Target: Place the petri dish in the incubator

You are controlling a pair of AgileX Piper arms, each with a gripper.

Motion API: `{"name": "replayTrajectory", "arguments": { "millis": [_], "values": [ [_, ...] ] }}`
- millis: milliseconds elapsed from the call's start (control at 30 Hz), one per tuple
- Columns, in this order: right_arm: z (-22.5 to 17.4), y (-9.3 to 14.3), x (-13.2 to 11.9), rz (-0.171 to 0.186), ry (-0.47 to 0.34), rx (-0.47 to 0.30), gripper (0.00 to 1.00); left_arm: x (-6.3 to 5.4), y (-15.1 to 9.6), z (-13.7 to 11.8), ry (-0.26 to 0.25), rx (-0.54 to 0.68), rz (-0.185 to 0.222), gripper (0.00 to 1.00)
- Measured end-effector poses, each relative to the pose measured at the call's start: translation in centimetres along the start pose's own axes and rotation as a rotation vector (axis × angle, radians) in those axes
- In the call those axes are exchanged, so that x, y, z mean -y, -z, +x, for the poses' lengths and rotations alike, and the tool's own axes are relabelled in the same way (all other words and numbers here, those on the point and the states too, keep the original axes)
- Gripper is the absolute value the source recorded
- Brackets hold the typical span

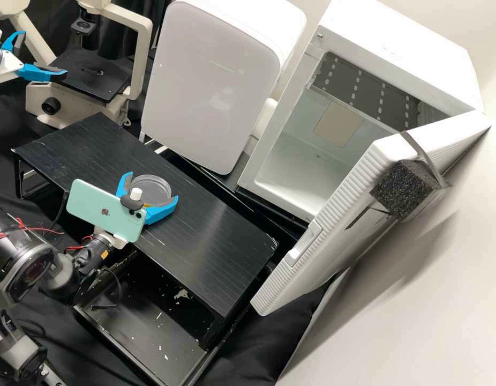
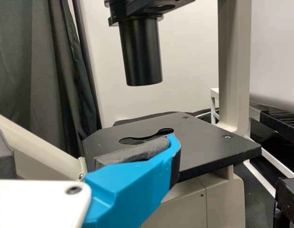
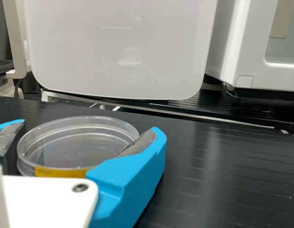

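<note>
R gripper (image 1: 151,186) is closed on the petri dish (image 3: 78,147), w/ a grey pad against each side; dish sits level, btwn the blue fingers, over the black table (image 1: 226,230). Can't tell if it's touching the tabletop or just above. A yellow label (image 3: 61,172) is on the dish's side, & a green phone (image 1: 106,212) is mounted by that gripper.

L gripper (image 1: 43,53) is open w/ nothing btwn its fingers, nr the microscope's flat black stage (image 2: 209,147).

Incubator (image 1: 430,64) is beyond the table, its door (image 1: 333,214) swung wide, w/ a dark foam block (image 1: 400,187) strapped to it. Another white box (image 1: 205,80), front shut, stands beside the incubator.
</note>
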Motion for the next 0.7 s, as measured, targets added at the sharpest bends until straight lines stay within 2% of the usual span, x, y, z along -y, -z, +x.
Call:
{"name": "replayTrajectory", "arguments": {
  "millis": [167, 300, 400, 500, 700],
  "values": [
    [-0.1, -0.3, -0.4, 0.013, 0.001, -0.006, 0.00, 0.0, 0.0, 0.0, 0.000, 0.000, 0.000, 1.00],
    [-0.3, -0.7, -1.8, 0.030, -0.026, -0.007, 0.00, 0.0, 0.0, 0.0, 0.000, 0.000, 0.000, 1.00],
    [-0.5, -1.4, -3.8, 0.044, -0.114, 0.029, 0.00, 0.0, 0.0, 0.0, 0.000, 0.000, 0.000, 1.00],
    [-0.7, -2.4, -6.5, 0.054, -0.234, 0.066, 0.00, 0.0, 0.0, 0.0, 0.000, 0.000, 0.000, 1.00],
    [0.1, -4.7, -11.6, 0.042, -0.426, 0.135, 0.00, 0.0, 0.0, 0.0, 0.000, 0.000, 0.000, 1.00]
  ]
}}
